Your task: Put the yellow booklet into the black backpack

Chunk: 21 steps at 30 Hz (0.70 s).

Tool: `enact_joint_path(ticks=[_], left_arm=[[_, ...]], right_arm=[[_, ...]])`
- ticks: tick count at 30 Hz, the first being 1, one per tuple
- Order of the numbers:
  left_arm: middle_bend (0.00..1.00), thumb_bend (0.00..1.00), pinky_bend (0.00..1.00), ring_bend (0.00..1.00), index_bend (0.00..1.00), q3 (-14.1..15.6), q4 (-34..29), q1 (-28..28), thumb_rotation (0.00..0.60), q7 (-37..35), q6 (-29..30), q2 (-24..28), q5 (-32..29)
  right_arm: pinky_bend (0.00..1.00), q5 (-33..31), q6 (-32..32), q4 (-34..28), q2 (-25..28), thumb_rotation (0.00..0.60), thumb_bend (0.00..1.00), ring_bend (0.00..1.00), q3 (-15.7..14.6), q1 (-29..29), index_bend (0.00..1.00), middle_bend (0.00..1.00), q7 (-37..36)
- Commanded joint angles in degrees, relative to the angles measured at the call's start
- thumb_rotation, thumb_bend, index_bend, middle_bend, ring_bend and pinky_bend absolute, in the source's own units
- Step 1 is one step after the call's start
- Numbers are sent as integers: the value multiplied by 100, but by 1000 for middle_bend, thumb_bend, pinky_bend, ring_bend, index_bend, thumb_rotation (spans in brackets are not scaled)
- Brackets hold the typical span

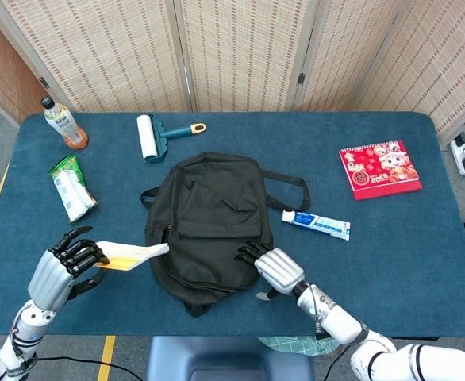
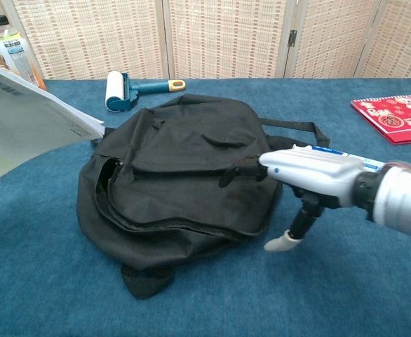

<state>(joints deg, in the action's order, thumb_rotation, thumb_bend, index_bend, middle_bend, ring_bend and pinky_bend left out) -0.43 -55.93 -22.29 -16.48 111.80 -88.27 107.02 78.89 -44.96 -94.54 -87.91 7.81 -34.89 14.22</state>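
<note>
The black backpack [image 1: 209, 222] lies flat in the middle of the blue table, with its zipped opening along the left side [image 2: 111, 189]. My left hand [image 1: 58, 272] is at the front left and grips the yellow booklet [image 1: 129, 255] by one end. The booklet's free end reaches the backpack's left edge. In the chest view the booklet [image 2: 30, 119] shows as a pale sheet raised at the far left. My right hand [image 1: 274, 268] is at the backpack's front right edge, fingers spread. Its fingertips [image 2: 237, 170] touch the fabric and it holds nothing.
A drink bottle [image 1: 64, 123] and a green snack packet [image 1: 72, 186] lie at the left. A lint roller [image 1: 157, 133] is behind the backpack. A toothpaste box [image 1: 316, 224] lies to its right, and a red calendar [image 1: 379, 168] sits at the far right.
</note>
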Motion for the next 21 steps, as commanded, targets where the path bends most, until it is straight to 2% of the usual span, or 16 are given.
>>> enact_joint_path(ticks=[1,11,15,17,21], left_arm=[[653,542,311,513,762,15,-52,-36,600,54,-18,14,55],[653,542,310,514,761,-6,-98,-29,600,53,13,57,66],[653,541,310,514,762,-22,-97,-28,600,22,25,45,59],[653,542,311,513,762,-27,-99,-32,600,7,38,45,66],[653,541,315,514,762,-32,-121,-44,600,-4,47,72,87]], right_arm=[[189,-257,147,167,-242,600,211,73,76,-212,228,170,238],[208,-735,41,192,-311,600,328,90,216,-499,267,198,550],[223,-940,28,246,-337,600,426,108,238,-616,302,225,648],[238,-1041,26,274,-366,600,492,125,250,-683,354,252,701],[276,-1192,1,270,-405,600,624,190,242,-805,568,356,866]])
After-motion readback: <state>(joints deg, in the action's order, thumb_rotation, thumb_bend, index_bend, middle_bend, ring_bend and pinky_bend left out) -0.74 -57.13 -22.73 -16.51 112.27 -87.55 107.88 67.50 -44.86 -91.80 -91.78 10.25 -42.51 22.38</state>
